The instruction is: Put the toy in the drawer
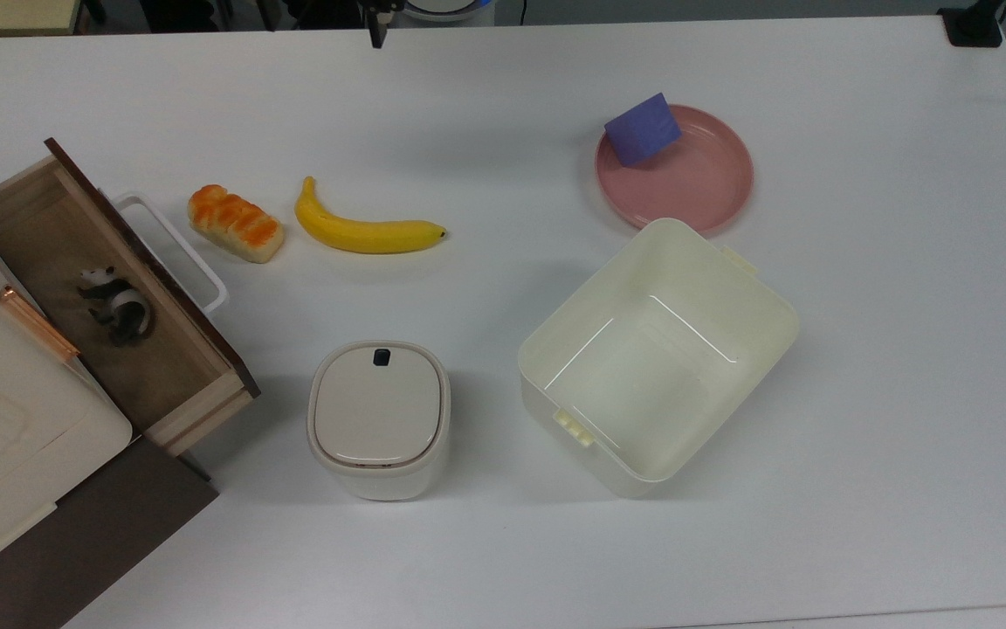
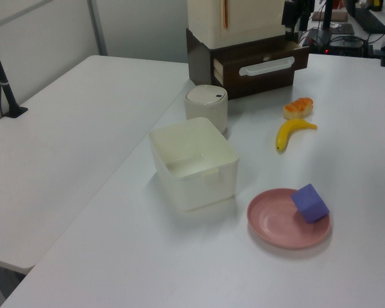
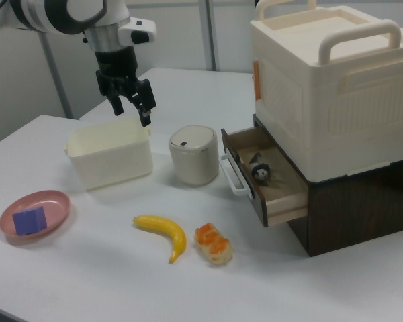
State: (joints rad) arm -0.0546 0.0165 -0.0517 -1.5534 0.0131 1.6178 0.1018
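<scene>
Raised high over the table [image 3: 74,275] in the right view, my pincer [image 3: 131,102] hangs with its fingers spread and nothing between them. It sits above the table's edge on the banana's side, well apart from the bin and the drawer [image 3: 272,191]; in the top view just its tip [image 1: 375,33] pokes in at the top edge.

Nearest below me are the banana and the bread toy. Further out on the tabletop lie the bin, the lidded canister, and the pink plate [image 3: 33,211] with the purple cube [image 3: 29,220] on it.

The toy [image 1: 117,303] already lies on its side on the brown bottom of the open drawer, near the middle and clear of the walls in the top view. I judge the placing done; the drawer is not yet shut.

The panda looks small, light and rigid, probably smooth plastic, so it could slip or roll under a careless touch. If I had to take it up again, I would close across its round body, from above, where it is widest and the drawer walls give me room.
</scene>
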